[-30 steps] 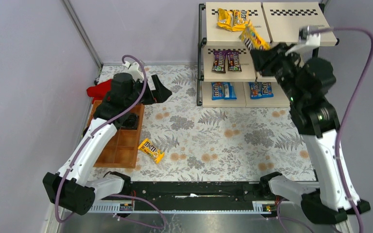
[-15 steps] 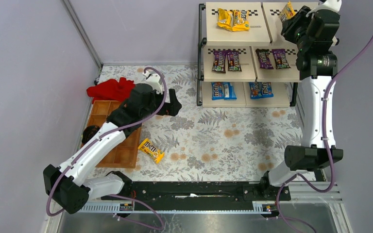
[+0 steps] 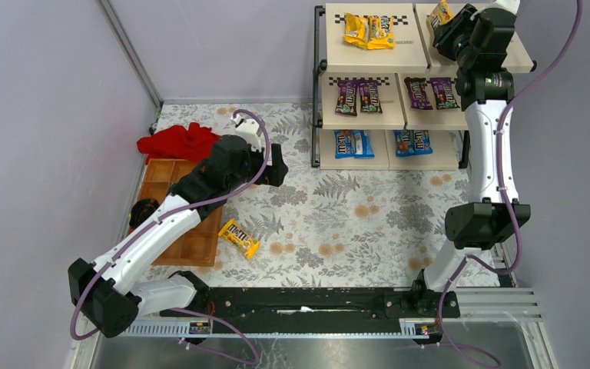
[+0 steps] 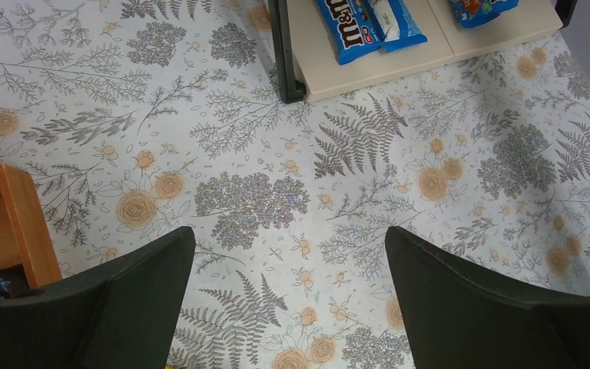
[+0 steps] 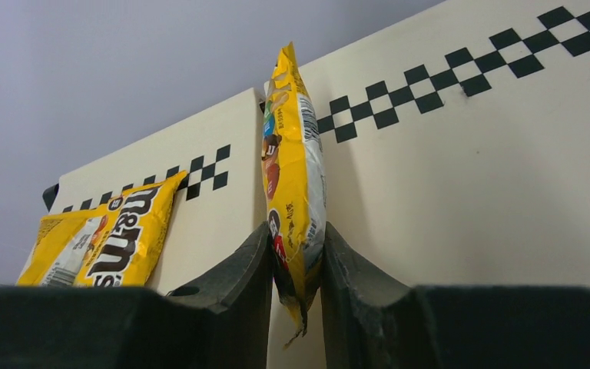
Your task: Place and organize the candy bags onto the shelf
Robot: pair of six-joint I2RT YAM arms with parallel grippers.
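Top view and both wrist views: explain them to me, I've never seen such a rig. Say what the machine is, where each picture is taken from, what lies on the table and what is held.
The machine is two robot arms bolted at the table's near edge: the left arm and the right arm. The top view looks down from above and behind them. Each wrist view comes from a camera on one arm's wrist, looking past its own jaws. On the flowered table stands a three-tier shelf that carries yellow, purple-brown and blue candy bags. Also there are a wooden tray, a red cloth and one loose yellow bag. The right jaws pinch a second yellow bag edge-up at the shelf's top tier. The left jaws stand open and empty above the table.
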